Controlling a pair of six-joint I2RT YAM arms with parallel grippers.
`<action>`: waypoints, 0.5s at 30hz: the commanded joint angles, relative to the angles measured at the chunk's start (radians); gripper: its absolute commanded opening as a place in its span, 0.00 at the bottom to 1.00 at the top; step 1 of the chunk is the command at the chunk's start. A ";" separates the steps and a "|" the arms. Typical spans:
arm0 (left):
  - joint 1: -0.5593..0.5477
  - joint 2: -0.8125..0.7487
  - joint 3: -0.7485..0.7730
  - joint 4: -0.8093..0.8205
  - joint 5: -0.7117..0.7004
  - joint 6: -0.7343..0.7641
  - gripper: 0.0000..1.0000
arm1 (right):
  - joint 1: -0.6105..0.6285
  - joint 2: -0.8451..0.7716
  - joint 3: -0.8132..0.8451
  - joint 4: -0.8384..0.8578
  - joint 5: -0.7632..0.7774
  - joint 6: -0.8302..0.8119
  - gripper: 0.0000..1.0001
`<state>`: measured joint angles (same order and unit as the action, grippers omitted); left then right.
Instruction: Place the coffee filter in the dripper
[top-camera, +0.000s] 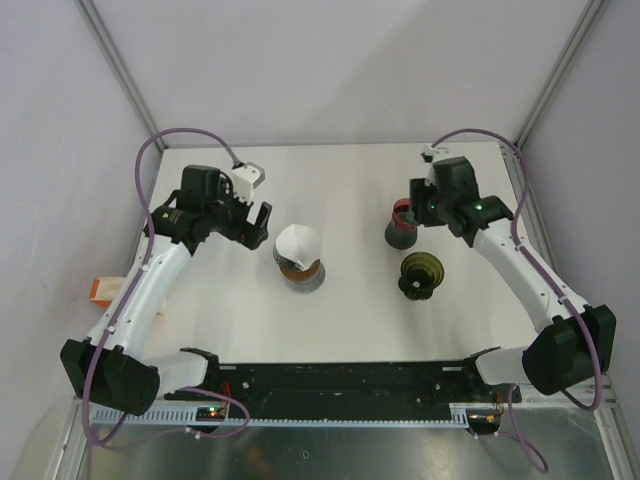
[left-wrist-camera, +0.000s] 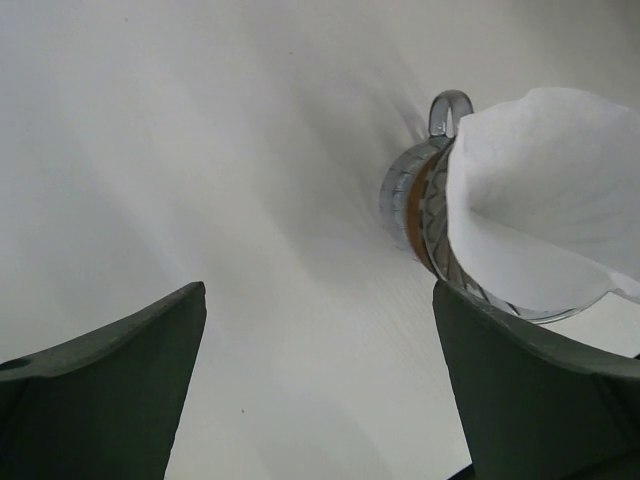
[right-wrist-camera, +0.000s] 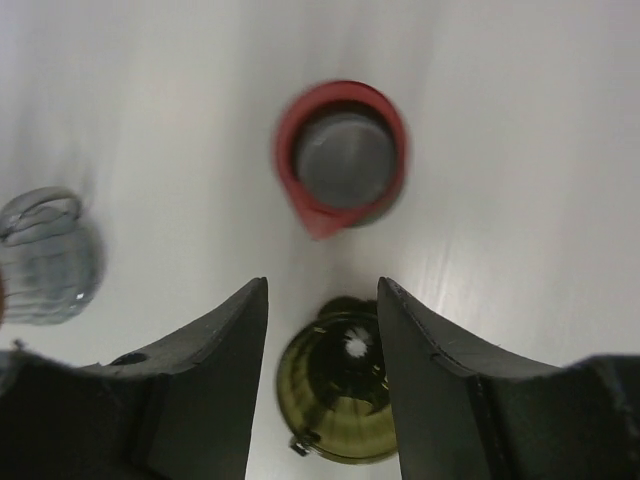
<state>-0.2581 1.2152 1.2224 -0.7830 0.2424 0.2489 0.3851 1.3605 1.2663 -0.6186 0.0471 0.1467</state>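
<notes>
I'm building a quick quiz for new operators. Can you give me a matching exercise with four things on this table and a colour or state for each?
Things:
1. coffee filter
2. glass dripper
3. pitcher
4. second dripper

Colour or state:
A. olive green
B. white
C. red rim
D. clear, with the filter in it

Pairs: 1-B, 2-D, 3-C, 4-A

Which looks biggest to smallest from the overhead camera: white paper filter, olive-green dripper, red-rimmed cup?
1. white paper filter and olive-green dripper: about alike, so I can't rank them.
2. red-rimmed cup: smallest, though the right gripper partly hides it.
</notes>
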 joint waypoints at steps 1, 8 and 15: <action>0.044 -0.050 -0.010 0.032 -0.010 0.025 1.00 | -0.105 -0.070 -0.095 0.042 0.004 0.053 0.53; 0.092 -0.080 -0.026 0.036 0.018 0.030 1.00 | -0.206 -0.133 -0.238 0.131 -0.085 0.055 0.54; 0.120 -0.095 -0.035 0.037 0.030 0.031 1.00 | -0.219 -0.113 -0.242 0.240 -0.159 0.044 0.54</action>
<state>-0.1574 1.1515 1.1927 -0.7704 0.2470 0.2634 0.1722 1.2655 1.0157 -0.5171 -0.0429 0.1905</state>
